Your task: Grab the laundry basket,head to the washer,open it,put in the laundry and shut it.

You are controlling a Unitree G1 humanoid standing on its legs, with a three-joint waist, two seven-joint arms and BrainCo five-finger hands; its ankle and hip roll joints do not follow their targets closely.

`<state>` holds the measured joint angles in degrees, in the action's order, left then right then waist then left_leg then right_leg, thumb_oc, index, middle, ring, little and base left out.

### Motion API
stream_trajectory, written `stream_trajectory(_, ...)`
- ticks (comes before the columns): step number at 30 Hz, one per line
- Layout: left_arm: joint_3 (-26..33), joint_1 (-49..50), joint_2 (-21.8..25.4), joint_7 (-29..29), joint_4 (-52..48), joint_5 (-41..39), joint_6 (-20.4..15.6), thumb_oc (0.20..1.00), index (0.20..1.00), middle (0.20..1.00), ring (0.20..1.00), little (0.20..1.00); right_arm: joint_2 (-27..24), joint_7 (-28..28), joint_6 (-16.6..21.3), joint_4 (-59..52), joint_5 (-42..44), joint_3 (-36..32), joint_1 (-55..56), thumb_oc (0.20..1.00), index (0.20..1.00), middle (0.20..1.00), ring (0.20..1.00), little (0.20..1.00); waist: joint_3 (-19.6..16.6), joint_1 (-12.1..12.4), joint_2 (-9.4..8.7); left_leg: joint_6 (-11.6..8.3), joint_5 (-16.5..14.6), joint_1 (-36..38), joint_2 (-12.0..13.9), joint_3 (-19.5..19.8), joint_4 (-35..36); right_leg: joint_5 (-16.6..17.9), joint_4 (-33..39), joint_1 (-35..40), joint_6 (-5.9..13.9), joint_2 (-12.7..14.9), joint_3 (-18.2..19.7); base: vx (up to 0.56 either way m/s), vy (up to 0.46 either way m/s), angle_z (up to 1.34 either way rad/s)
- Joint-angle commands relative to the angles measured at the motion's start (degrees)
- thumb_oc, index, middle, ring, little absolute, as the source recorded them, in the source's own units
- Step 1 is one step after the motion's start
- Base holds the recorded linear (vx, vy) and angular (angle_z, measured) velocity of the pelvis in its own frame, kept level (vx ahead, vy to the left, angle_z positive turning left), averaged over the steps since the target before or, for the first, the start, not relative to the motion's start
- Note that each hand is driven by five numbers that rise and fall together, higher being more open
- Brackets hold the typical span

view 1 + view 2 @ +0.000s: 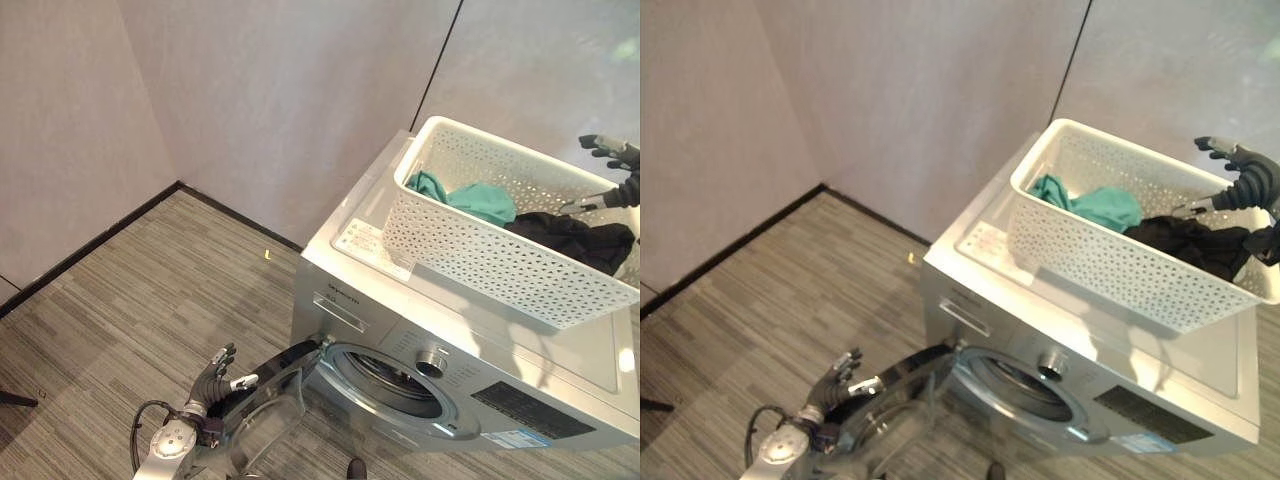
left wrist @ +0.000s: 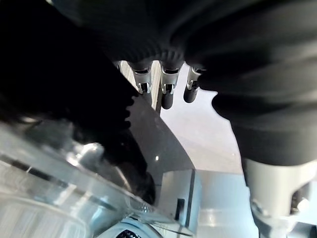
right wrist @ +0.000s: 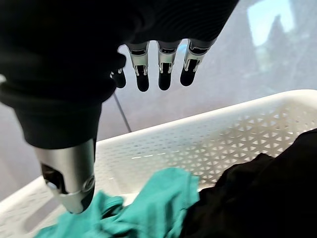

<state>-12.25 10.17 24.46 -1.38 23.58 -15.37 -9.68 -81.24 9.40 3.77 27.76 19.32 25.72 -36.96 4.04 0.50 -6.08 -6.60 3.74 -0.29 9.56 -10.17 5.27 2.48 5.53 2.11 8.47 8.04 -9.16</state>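
My left hand point(image 1: 215, 377) is well above the floor, at the outer edge of the washer's round glass door with its black rim point(image 1: 268, 408), which stands swung open toward me. Its fingers point(image 2: 167, 94) are straight and apart, holding nothing; the palm sits just beside the door's rim, and I cannot tell whether it touches. My right hand point(image 1: 1240, 172) is up at the far right end of the white perforated plastic laundry basket point(image 1: 470, 245), above its contents, with the fingers point(image 3: 168, 69) stretched out and the thumb apart from them, holding nothing.

The basket stands on top of the silver front-loading washing machine point(image 1: 400, 335), set in line with the lid's front edge. Inside it lie a crumpled teal garment point(image 1: 475, 200) toward the left end and a bunched black garment point(image 1: 580, 240) toward the right end, the two touching in the middle. The washer's drum opening point(image 1: 395, 385) is uncovered and dark inside. The machine stands on a grey wood-patterned floor point(image 1: 130, 300) close to a plain pale wall point(image 1: 280, 100).
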Motion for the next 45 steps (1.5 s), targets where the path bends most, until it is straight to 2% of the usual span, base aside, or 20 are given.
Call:
stream_trajectory(1, -2.21, -1.77, 0.55, -1.00, -0.63, -1.24, -1.57, 1.000, 1.000, 1.000, 1.000, 1.000, -0.32, -0.15, 0.27, 4.47, -1.41, 3.36, -10.95, 1.000, 1.000, 1.000, 1.000, 1.000, 0.31, 2.42, -0.62, -1.69, -2.16, 2.87, 3.72, -0.94, -0.27, 0.45, -0.53, -1.51, 1.47, 1.96, -5.36, 0.00, 0.003, 0.08)
stream_trajectory(8, -2.38, -1.59, 0.86, -1.42, -1.28, -1.59, -1.55, 1.000, 1.000, 1.000, 1.000, 1.000, 1.14, 1.49, -0.62, 6.37, -3.21, 5.54, -11.24, 1.000, 1.000, 1.000, 1.000, 1.000, 1.24, 3.05, -0.50, -1.44, -2.08, 0.89, 2.85, 1.04, -0.27, 0.33, -0.53, -1.99, 1.41, 2.53, -6.52, 0.01, 0.006, 0.14)
stream_trajectory(9, -2.54, -1.60, 1.34, -1.58, -1.61, -1.66, -1.46, 1.000, 1.000, 1.000, 1.000, 1.000, 2.19, 2.21, -0.94, 8.10, -3.63, 7.32, -12.47, 1.000, 1.000, 1.000, 1.000, 1.000, 1.87, 3.80, -0.57, -1.32, -2.00, -0.09, 2.67, 1.63, -0.27, 0.51, -0.53, -2.55, 1.52, 2.76, -6.87, -0.01, 0.000, 0.07)
stream_trajectory(19, -3.99, -2.62, 1.72, -2.42, -3.14, -2.20, -0.84, 1.000, 1.000, 1.000, 1.000, 1.000, 3.74, 5.07, -2.45, 7.68, -5.60, 14.57, -16.12, 1.000, 1.000, 1.000, 1.000, 1.000, 3.15, 4.73, -1.23, -1.19, -1.52, -2.50, 2.44, 3.21, -0.27, 0.51, -0.53, -3.63, 1.41, 3.05, -8.08, 0.00, 0.000, 0.12)
stream_trajectory(26, -3.72, -3.72, 3.38, -2.39, -4.96, -2.43, -0.42, 1.000, 1.000, 1.000, 1.000, 1.000, 8.86, 8.18, -4.01, 12.69, -11.94, 21.74, -18.95, 1.000, 1.000, 1.000, 1.000, 1.000, 6.07, 7.55, -2.43, -1.25, -0.51, -6.31, 2.64, 5.14, -0.27, 0.66, -0.53, -6.08, 1.47, 2.98, -9.35, -0.02, -0.018, 0.05)
stream_trajectory(29, -3.50, -4.13, 3.55, -2.17, -5.58, -2.89, -0.38, 1.000, 1.000, 1.000, 1.000, 1.000, 10.07, 8.42, -4.32, 14.30, -13.51, 22.94, -19.32, 1.000, 1.000, 1.000, 1.000, 1.000, 6.98, 8.05, -2.61, -1.31, -0.15, -7.66, 2.72, 5.70, -0.27, 0.78, -0.53, -7.06, 1.39, 2.91, -9.68, -0.04, -0.017, 0.16)
stream_trajectory(33, -2.91, -4.90, 4.24, -1.88, -7.69, -3.24, -0.04, 1.000, 1.000, 1.000, 1.000, 1.000, 12.00, 10.49, -5.30, 13.57, -15.94, 21.91, -13.44, 1.000, 1.000, 1.000, 1.000, 1.000, 9.61, 8.86, -2.68, -1.56, 0.51, -10.19, 3.23, 6.99, -0.27, 0.73, -0.53, -8.79, 1.15, 2.49, -10.21, -0.02, -0.038, 0.11)
stream_trajectory(38, -3.03, -5.45, 4.67, -1.98, -8.23, -3.47, 0.05, 1.000, 1.000, 1.000, 1.000, 1.000, 14.01, 12.01, -6.27, 13.52, -15.21, 21.09, -9.95, 1.000, 1.000, 1.000, 1.000, 1.000, 10.73, 9.25, -2.81, -1.64, 0.80, -11.58, 3.43, 7.33, -0.27, 0.80, -0.53, -9.97, 1.06, 2.25, -9.97, -0.01, -0.018, 0.06)
stream_trajectory(39, -3.14, -5.74, 4.71, -1.89, -8.13, -3.40, 0.07, 1.000, 1.000, 1.000, 1.000, 1.000, 14.38, 12.40, -6.18, 13.03, -15.06, 21.22, -9.25, 0.875, 0.875, 0.875, 0.875, 0.875, 10.92, 9.31, -2.78, -1.66, 0.90, -11.85, 3.46, 7.37, -0.27, 0.76, -0.53, -10.16, 1.04, 2.20, -9.98, 0.00, 0.000, 0.00)
stream_trajectory(40, -3.22, -5.94, 4.67, -1.87, -8.12, -3.43, 0.05, 1.000, 1.000, 1.000, 1.000, 1.000, 14.52, 12.50, -6.38, 12.47, -14.81, 20.88, -8.55, 0.200, 0.200, 0.200, 0.200, 0.200, 10.93, 9.21, -2.71, -1.69, 0.94, -11.99, 3.46, 7.37, -0.27, 0.74, -0.53, -10.30, 1.04, 2.22, -9.95, 0.00, 0.000, 0.00)
stream_trajectory(43, -3.27, -6.43, 4.41, -1.32, -7.66, -3.96, -0.05, 1.000, 1.000, 1.000, 1.000, 1.000, 16.21, 10.74, -6.63, 13.64, -12.78, 18.98, -9.01, 0.200, 0.200, 0.200, 0.200, 0.200, 10.82, 8.77, -2.40, -1.65, 0.88, -11.87, 3.52, 6.98, -0.27, 0.78, -0.53, -10.39, 0.94, 2.23, -9.69, 0.00, 0.000, 0.00)
stream_trajectory(45, -3.09, -6.55, 4.20, -0.75, -7.10, -4.01, 0.12, 1.000, 1.000, 1.000, 1.000, 1.000, 17.37, 7.44, -6.17, 15.79, -11.06, 15.89, -10.80, 0.200, 0.200, 0.200, 0.200, 0.200, 10.30, 8.19, -2.29, -1.50, 0.61, -11.24, 3.52, 6.58, -0.27, 0.75, -0.53, -10.22, 0.90, 2.20, -9.28, 0.00, 0.000, 0.00)
